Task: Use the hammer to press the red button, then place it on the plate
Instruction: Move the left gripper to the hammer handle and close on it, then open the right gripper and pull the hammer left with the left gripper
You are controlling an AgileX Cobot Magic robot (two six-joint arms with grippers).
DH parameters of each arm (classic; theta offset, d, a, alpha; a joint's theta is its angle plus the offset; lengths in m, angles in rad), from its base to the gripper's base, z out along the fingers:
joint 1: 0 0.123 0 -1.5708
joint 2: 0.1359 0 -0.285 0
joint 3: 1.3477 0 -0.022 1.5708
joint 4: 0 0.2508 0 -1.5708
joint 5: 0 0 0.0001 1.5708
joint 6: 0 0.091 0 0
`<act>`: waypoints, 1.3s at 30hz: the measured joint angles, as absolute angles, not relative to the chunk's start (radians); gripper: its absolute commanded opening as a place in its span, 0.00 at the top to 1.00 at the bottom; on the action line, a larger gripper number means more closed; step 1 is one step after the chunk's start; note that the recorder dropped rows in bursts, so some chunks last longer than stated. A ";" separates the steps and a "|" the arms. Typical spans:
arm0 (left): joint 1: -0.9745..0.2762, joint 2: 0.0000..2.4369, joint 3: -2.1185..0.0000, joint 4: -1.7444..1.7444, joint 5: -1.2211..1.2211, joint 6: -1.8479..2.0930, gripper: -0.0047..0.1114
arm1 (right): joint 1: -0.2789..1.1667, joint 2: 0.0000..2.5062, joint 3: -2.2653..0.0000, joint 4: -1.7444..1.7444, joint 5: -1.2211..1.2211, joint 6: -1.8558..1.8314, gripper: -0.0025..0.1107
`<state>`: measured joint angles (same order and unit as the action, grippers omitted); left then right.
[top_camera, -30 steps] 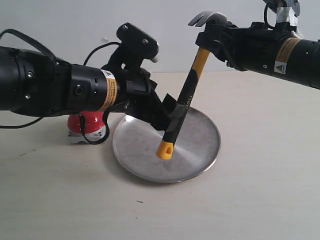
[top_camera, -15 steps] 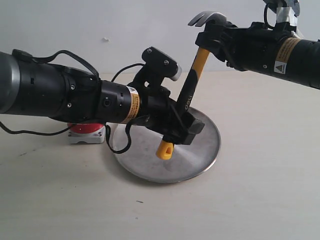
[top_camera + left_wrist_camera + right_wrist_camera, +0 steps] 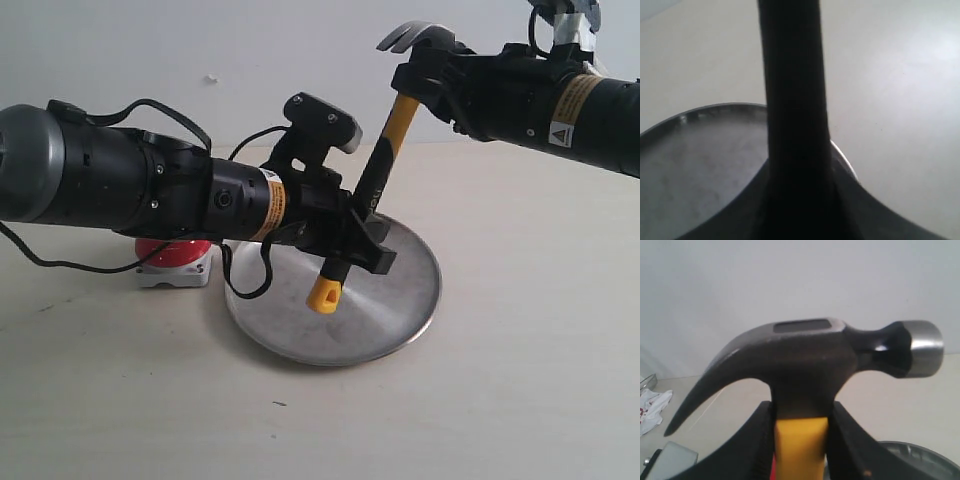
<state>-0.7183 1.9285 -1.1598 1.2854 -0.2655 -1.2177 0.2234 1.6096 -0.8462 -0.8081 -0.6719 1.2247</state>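
Yellow-and-black claw hammer (image 3: pixel 380 165) tilted over silver plate (image 3: pixel 400 310), right pincer (image 3: pixel 415 82) pinching under its head, left pincer (image 3: pixel 360 248) pinching its black grip, red button (image 3: pixel 170 250) beside plate

Lab-like setting: beige table (image 3: pixel 520 390), plain white wall (image 3: pixel 150 50)

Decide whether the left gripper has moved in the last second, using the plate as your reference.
Yes. The left gripper shifted rightward, from the middle of the plate toward its right side, reaching the hammer.
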 measured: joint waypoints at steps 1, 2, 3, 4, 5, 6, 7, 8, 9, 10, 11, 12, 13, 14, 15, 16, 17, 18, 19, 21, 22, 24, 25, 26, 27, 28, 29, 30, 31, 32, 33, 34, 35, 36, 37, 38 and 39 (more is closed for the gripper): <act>-0.718 1.929 -1.160 1.281 -0.265 -1.218 0.96 | 0.223 1.610 -0.846 -0.808 -0.672 1.225 0.98; -0.718 1.929 -1.160 1.275 -0.267 -1.220 0.96 | 0.223 1.610 -0.846 -0.808 -0.672 1.225 0.98; -0.718 1.929 -1.160 1.268 -0.269 -1.220 0.96 | 0.223 1.610 -0.846 -0.808 -0.672 1.225 0.98; -0.718 1.929 -1.160 1.265 -0.275 -1.220 0.96 | 0.221 1.610 -0.846 -0.808 -0.672 1.225 0.98; -0.718 1.929 -1.160 1.259 -0.277 -1.220 0.96 | 0.221 1.610 -0.846 -0.808 -0.674 1.225 0.98; -0.718 1.929 -1.160 1.257 -0.279 -1.220 0.96 | 0.221 1.610 -0.846 -0.808 -0.674 1.225 0.98; -0.718 1.929 -1.160 1.253 -0.279 -1.220 0.96 | 0.221 1.610 -0.846 -0.808 -0.674 1.225 0.98; -0.718 1.929 -1.160 1.251 -0.281 -1.220 0.96 | 0.221 1.610 -0.846 -0.808 -0.674 1.225 0.98; -0.718 1.929 -1.160 1.248 -0.282 -1.220 0.96 | 0.221 1.610 -0.846 -0.806 -0.674 1.225 0.98; -0.718 1.929 -1.160 1.244 -0.283 -1.220 0.96 | 0.221 1.610 -0.846 -0.806 -0.674 1.225 0.98; -0.718 1.929 -1.160 1.238 -0.285 -1.220 0.96 | 0.221 1.610 -0.846 -0.804 -0.674 1.225 0.97; -0.718 1.929 -1.160 1.233 -0.285 -1.218 0.96 | 0.221 1.610 -0.846 -0.804 -0.674 1.225 0.94; -0.718 1.931 -1.160 1.228 -0.287 -1.215 0.96 | 0.221 1.610 -0.846 -0.802 -0.674 1.225 0.92; -0.718 1.932 -1.160 1.223 -0.289 -1.215 0.96 | 0.221 1.610 -0.846 -0.802 -0.674 1.225 0.88; -0.718 1.935 -1.160 1.218 -0.289 -1.215 0.96 | 0.221 1.610 -0.846 -0.802 -0.672 1.225 0.83; -0.718 1.935 -1.160 1.211 -0.290 -1.215 0.96 | 0.221 1.610 -0.846 -0.802 -0.672 1.225 0.78; -0.718 1.935 -1.160 1.208 -0.290 -1.214 0.96 | 0.221 1.610 -0.846 -0.802 -0.672 1.225 0.72; -0.718 1.935 -1.160 1.204 -0.292 -1.212 0.96 | 0.221 1.610 -0.846 -0.802 -0.672 1.225 0.65; -0.718 1.935 -1.160 1.199 -0.292 -1.212 0.96 | 0.221 1.610 -0.846 -0.802 -0.672 1.225 0.60; -0.718 1.937 -1.160 1.186 -0.292 -1.208 0.96 | 0.221 1.610 -0.846 -0.800 -0.678 1.225 0.50; -0.718 1.937 -1.160 1.178 -0.292 -1.206 0.96 | 0.221 1.610 -0.846 -0.800 -0.681 1.222 0.46; -0.717 1.937 -1.160 1.156 -0.296 -1.195 0.96 | 0.221 1.610 -0.846 -0.800 -0.686 1.209 0.44; -0.714 1.937 -1.160 1.143 -0.298 -1.186 0.96 | 0.221 1.610 -0.846 -0.800 -0.690 1.201 0.44; -0.711 1.937 -1.160 1.132 -0.302 -1.181 0.96 | 0.221 1.610 -0.846 -0.800 -0.692 1.195 0.44; -0.708 1.937 -1.160 1.118 -0.304 -1.176 0.96 | 0.221 1.610 -0.846 -0.800 -0.693 1.190 0.44; -0.704 1.937 -1.160 1.101 -0.309 -1.164 0.96 | 0.221 1.610 -0.848 -0.800 -0.693 1.188 0.44; -0.697 1.937 -1.160 1.079 -0.309 -1.151 0.96 | 0.221 1.610 -0.850 -0.800 -0.694 1.187 0.44; -0.691 1.937 -1.160 1.055 -0.309 -1.137 0.96 | 0.221 1.607 -0.850 -0.800 -0.697 1.186 0.44; -0.672 1.937 -1.160 0.983 -0.309 -1.109 0.96 | 0.221 1.605 -0.850 -0.802 -0.710 1.185 0.44; -0.660 1.937 -1.160 0.944 -0.307 -1.100 0.96 | 0.221 1.603 -0.850 -0.802 -0.716 1.185 0.44; -0.635 1.937 -1.160 0.877 -0.299 -1.078 0.96 | 0.221 1.601 -0.850 -0.808 -0.716 1.185 0.44; -0.626 1.939 -1.154 0.859 -0.286 -1.070 0.96 | 0.221 1.600 -0.850 -0.808 -0.718 1.185 0.44; -0.604 1.948 -1.151 0.824 -0.272 -1.054 0.96 | 0.221 1.598 -0.850 -0.808 -0.720 1.185 0.44; -0.595 1.948 -1.150 0.813 -0.272 -1.050 0.96 | 0.221 1.598 -0.850 -0.808 -0.720 1.185 0.44; -0.573 1.948 -1.149 0.800 -0.270 -1.040 0.96 | 0.221 1.598 -0.850 -0.808 -0.720 1.185 0.44; -0.567 1.948 -1.149 0.797 -0.270 -1.038 0.96 | 0.221 1.598 -0.850 -0.808 -0.720 1.185 0.44; -0.549 1.944 -1.149 0.792 -0.260 -1.024 0.96 | 0.221 1.598 -0.850 -0.808 -0.722 1.185 0.44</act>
<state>-0.5493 1.9441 -1.1486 0.7915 -0.2599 -1.0241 0.2212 1.5985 -0.8504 -0.8078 -0.7216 1.1845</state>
